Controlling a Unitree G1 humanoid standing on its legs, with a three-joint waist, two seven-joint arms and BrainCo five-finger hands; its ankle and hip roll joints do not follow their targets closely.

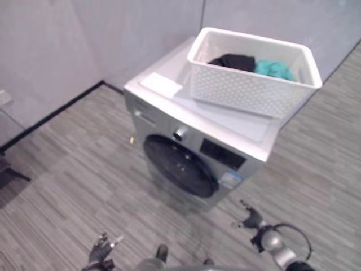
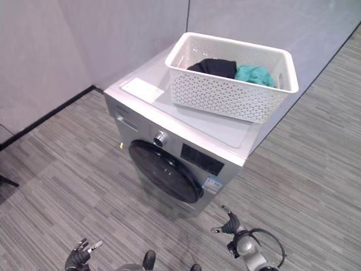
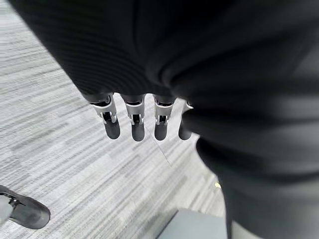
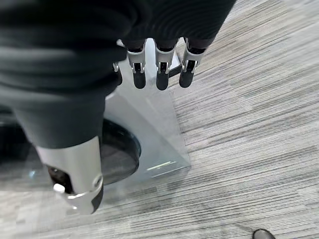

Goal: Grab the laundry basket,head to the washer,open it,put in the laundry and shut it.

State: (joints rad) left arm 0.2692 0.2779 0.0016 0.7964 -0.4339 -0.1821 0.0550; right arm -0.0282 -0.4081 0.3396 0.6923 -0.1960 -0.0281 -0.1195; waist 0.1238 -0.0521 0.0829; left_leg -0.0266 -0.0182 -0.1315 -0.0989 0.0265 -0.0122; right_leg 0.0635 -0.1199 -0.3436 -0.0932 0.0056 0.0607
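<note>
Each robot hand has silver fingers ending in rounded dark tips. The left robot hand [image 3: 134,119] sits under a broad black ribbed cover; the right robot hand [image 4: 159,64] has the same, with a silver thumb.

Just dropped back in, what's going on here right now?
The white laundry basket sits on top of the washer, holding a black garment and a teal one. The washer's round door is shut. Neither hand is touching anything: the left hand and right hand hang low over the floor in front of the machine, fingers relaxed and open. Opening the door looks like the next step.
</note>
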